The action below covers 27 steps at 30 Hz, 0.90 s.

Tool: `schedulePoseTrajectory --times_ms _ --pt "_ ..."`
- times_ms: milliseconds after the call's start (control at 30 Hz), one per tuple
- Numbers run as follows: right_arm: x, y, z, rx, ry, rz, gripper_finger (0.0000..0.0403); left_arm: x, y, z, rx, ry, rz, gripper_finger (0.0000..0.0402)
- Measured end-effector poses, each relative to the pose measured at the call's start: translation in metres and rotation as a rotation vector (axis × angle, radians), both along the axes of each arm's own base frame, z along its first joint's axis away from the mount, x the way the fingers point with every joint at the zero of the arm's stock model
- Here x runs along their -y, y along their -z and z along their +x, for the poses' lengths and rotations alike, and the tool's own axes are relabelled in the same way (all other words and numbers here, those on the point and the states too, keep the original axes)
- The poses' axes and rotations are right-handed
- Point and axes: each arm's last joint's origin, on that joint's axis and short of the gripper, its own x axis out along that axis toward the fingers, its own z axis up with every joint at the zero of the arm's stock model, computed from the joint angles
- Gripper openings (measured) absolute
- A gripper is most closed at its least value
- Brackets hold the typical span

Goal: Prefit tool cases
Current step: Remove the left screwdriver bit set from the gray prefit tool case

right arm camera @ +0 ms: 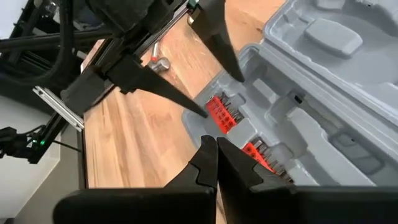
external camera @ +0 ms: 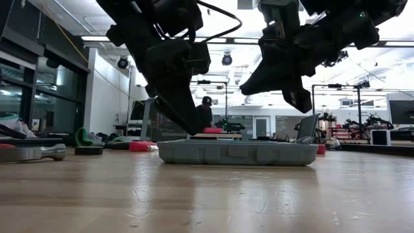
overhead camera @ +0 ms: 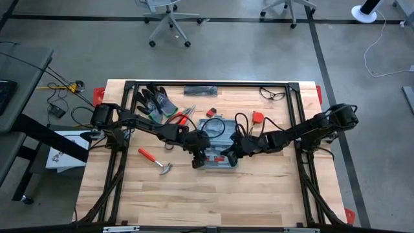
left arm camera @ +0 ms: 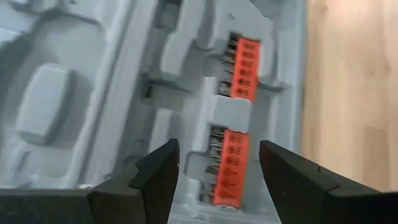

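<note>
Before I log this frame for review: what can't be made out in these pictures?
- High view: the tool case is partly covered by both arms, so some of its recesses are hidden.
- Low view: only the case's side wall shows; the inside is out of sight.
- Left wrist view: the markings on the red bit holders are too blurred to read.
- Right wrist view: the case runs off the picture's edge.

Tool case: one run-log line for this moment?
tool case: open, flat on table | left hand: open, over red bit holders | right hand: shut, above case, empty
</note>
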Motion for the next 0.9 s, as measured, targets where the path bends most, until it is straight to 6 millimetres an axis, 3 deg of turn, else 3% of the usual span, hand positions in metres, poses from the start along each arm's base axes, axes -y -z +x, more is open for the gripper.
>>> schedulePoseTrajectory --times_ms 267,533,733,900 --pt "-0.001 0.005 -0.003 -0.058 -0.006 -0.002 0.0000 0.010 0.001 -0.003 -0.024 0.086 -0.024 0.0213" --pt "0.000 0.008 -0.005 -0.102 0.064 0.095 0.0000 0.013 0.003 -0.003 -0.008 0.198 0.138 0.0213" --pt "0.002 0.011 -0.008 -0.134 0.127 0.081 0.0000 0.016 0.027 -0.001 -0.080 0.325 0.112 0.0213" --pt "0.007 0.011 -0.007 -0.129 0.154 0.069 0.0000 0.016 0.039 0.001 -0.114 0.249 0.111 0.0213"
